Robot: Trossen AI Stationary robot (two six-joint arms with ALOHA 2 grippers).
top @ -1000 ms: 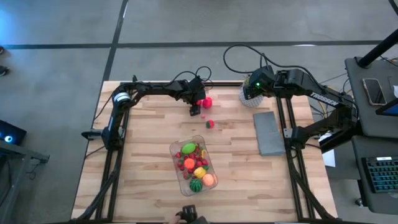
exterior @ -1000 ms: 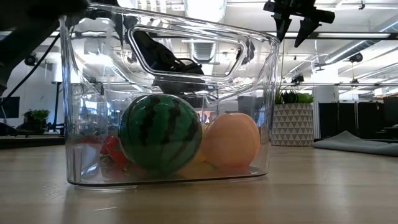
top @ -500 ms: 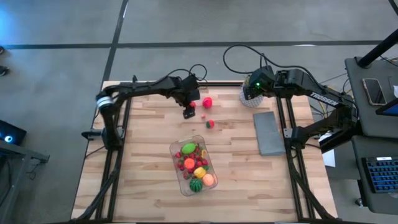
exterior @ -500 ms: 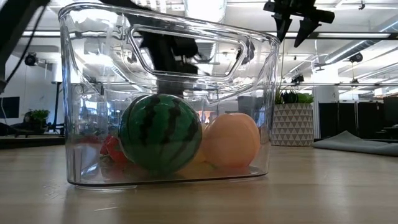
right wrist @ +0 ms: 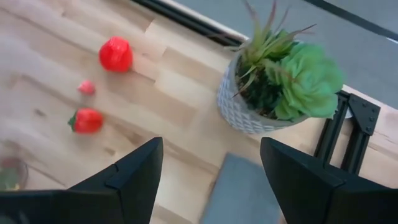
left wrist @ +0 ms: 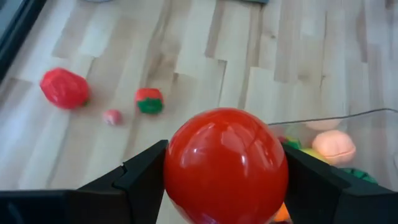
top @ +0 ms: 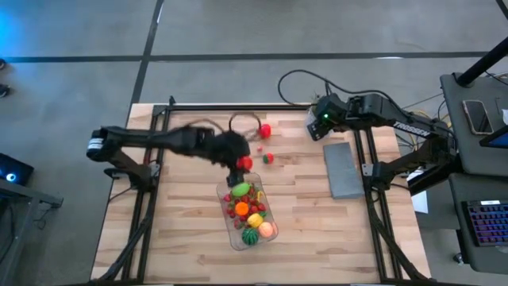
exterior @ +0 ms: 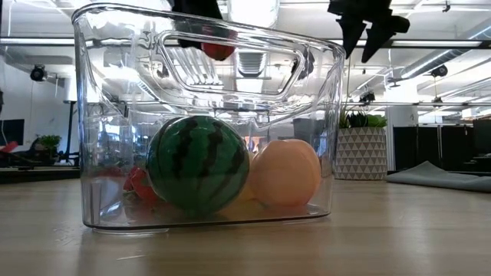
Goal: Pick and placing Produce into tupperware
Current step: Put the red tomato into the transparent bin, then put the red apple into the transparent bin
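My left gripper (top: 242, 164) hangs over the table just beyond the far end of the clear tupperware (top: 248, 210) and is shut on a red ball (left wrist: 225, 155). The tupperware rests flat on the wood. It holds several toy pieces, among them a watermelon (exterior: 198, 163) and a peach-coloured ball (exterior: 285, 172). Loose Produce lies on the table farther off: a red piece (top: 264, 129), a tiny pink one (left wrist: 112, 116) and a strawberry (top: 268, 159). My right gripper (right wrist: 211, 155) is open, raised near the table's far right, by the potted plant (right wrist: 286, 87). My left gripper pinches the red ball (left wrist: 186, 168) between its two fingers, one on each side of its widest part. The fingers (left wrist: 140, 177) come from above, slanting down. The ball is lifted clear of the table and shows just below the tupperware's rim in the low view (exterior: 219, 50).
A flat grey slab (top: 343, 169) lies on the right part of the table, near the plant in its white pot. Black frame rails run along the table's left, right and far edges. Bare wood shows left of the tupperware.
My left gripper, shut on the red ball throughout, has swept from the far middle of the table toward the near edge, up to the tupperware's far end, and the arm has lifted as it swung across the table's left. My right arm has shifted slightly toward the left over the plant.
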